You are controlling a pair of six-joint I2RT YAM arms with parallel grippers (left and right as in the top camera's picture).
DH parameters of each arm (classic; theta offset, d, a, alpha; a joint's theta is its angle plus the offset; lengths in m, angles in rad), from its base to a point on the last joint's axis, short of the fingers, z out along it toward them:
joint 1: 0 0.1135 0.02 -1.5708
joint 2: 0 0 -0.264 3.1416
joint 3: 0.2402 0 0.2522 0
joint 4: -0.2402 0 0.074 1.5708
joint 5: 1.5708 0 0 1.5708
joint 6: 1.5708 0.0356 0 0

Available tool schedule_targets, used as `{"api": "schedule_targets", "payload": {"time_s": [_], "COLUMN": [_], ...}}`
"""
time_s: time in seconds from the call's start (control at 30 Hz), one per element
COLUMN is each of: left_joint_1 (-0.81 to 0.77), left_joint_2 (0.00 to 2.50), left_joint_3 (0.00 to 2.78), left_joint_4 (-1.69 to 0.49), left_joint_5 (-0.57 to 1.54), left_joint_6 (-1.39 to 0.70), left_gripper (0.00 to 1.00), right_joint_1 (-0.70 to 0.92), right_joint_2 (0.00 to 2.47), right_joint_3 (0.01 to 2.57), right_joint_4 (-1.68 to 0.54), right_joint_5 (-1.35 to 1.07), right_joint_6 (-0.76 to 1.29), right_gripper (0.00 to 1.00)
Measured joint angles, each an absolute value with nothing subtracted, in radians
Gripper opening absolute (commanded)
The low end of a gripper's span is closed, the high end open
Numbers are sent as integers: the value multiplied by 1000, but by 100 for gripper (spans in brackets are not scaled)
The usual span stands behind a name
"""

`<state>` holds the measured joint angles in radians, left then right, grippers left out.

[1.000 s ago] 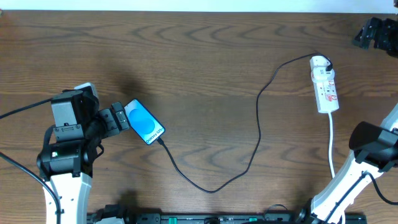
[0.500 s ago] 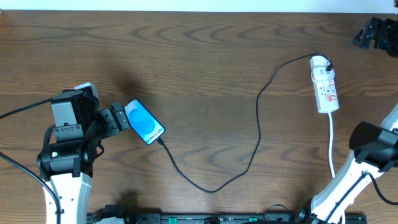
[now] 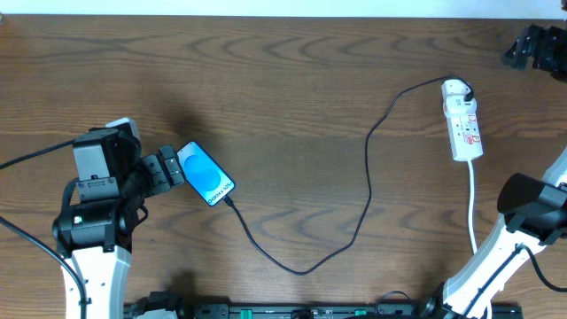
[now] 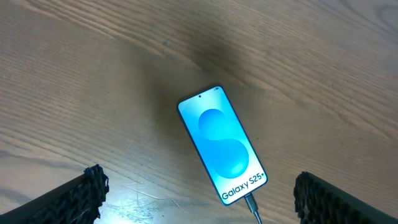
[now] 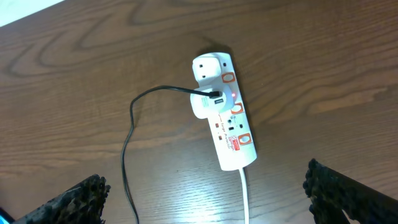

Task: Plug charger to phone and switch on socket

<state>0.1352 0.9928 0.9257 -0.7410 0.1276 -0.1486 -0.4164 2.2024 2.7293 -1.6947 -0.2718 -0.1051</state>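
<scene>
1 phone [image 4: 222, 144] just beyond left gripper [image 4: 199, 185].

A dark brown wood-grain table [image 3: 283, 80] carries a slim blue-screened smartphone [image 3: 205, 174], a long thin black cable [image 3: 368, 190] and a white oblong power strip [image 3: 463, 124].

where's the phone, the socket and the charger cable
phone [image 4: 222, 144], left wrist view, middle of the screen
socket [image 5: 234, 132], right wrist view, white body between outlets
charger [image 3: 369, 182], overhead view, middle stretch of the black cable
</scene>
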Motion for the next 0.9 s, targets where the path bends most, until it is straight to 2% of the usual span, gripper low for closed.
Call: {"api": "schedule_targets", "payload": {"time_s": [0.43, 0.9], "left_joint_1": [135, 133], "left_joint_2": [973, 778], "left_joint_3": [917, 697], "left_joint_4": [-741, -735], "left_joint_5": [128, 127], "left_joint_6": [-148, -149], "left_gripper": [98, 98], "right_joint_1": [-416, -416], "right_joint_2": [2202, 2202], "right_joint_3": [2729, 2729], "right_joint_4": [-1695, -1695], "right_joint_5": [-272, -272], "right_joint_6": [-105, -105], "right_gripper": [99, 99]}}
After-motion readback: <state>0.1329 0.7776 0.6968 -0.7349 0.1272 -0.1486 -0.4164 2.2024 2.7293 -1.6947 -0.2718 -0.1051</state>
